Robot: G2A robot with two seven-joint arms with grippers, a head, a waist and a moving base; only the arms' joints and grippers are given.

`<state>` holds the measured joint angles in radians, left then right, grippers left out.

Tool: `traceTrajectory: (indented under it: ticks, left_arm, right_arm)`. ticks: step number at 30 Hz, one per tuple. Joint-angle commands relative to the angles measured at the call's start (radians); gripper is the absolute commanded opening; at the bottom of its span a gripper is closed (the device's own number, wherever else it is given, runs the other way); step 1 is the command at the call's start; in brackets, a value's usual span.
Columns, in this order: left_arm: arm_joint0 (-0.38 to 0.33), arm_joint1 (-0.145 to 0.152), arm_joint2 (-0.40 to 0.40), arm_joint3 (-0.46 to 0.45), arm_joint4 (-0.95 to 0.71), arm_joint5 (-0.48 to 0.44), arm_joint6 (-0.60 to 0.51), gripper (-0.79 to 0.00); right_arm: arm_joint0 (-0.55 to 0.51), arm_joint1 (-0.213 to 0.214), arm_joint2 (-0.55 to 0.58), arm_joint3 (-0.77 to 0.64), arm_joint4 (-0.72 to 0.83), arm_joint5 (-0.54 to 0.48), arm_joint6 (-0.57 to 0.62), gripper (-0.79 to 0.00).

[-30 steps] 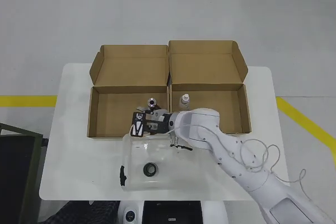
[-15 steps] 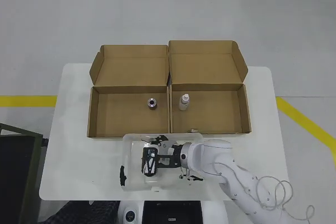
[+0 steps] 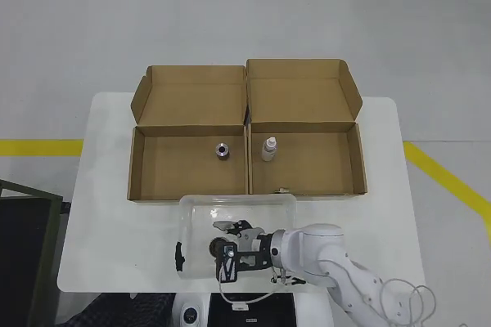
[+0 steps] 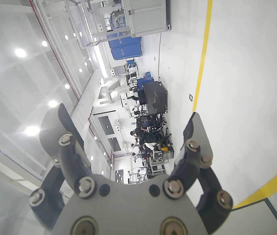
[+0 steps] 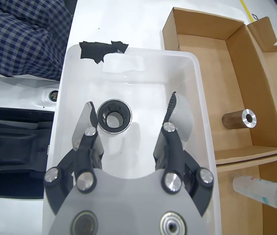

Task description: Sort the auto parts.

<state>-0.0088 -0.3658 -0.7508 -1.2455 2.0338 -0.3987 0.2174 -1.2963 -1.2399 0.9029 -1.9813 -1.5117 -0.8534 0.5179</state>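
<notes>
A black ring-shaped part [image 5: 114, 119] lies in the clear plastic tray [image 5: 202, 99]. My right gripper [image 5: 131, 105] hangs open low over the tray, and the ring sits just inside one finger [image 5: 90, 113], apart from the other. From above, the right gripper [image 3: 229, 249] is over the tray [image 3: 184, 221] at the table's front, with the ring [image 3: 217, 244] at its fingertips. A metal cylinder [image 3: 221, 150] lies in the left cardboard box [image 3: 135, 163]. A white bottle [image 3: 268, 148] lies in the right box [image 3: 360, 163]. My left gripper [image 4: 127, 113] is open, holds nothing and points into the room.
Both boxes stand side by side behind the tray with their lids folded back. A strip of black tape [image 3: 178, 256] sticks to the tray's left wall. The cylinder [image 5: 241, 121] and bottle [image 5: 260, 192] lie past the tray's far rim.
My right arm has drawn back from the left box to the tray at the front and dropped toward the black ring. The cylinder stays in the left box.
</notes>
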Motion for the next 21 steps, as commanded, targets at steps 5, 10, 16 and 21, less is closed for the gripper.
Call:
traceTrajectory:
  ticks: [5,10,16,21]
  left_arm:
    - [0.000,0.000,0.000,0.000,0.000,0.000,0.000,0.000]
    - [0.000,0.000,0.000,0.000,0.000,0.000,0.000,0.000]
    - [0.000,0.000,0.000,0.000,0.000,0.000,0.000,0.000]
    - [0.000,0.000,0.000,0.000,0.000,0.000,0.000,0.000]
  right_arm:
    - [-0.007,0.009,0.008,0.025,-0.004,-0.012,-0.008,-0.256]
    - [0.006,0.011,-0.005,0.057,-0.008,-0.016,-0.004,-0.259]
    - [0.027,0.009,-0.028,0.092,-0.012,-0.004,-0.010,-0.237]
    - [0.058,0.002,-0.065,0.135,-0.010,0.007,-0.014,-0.200]
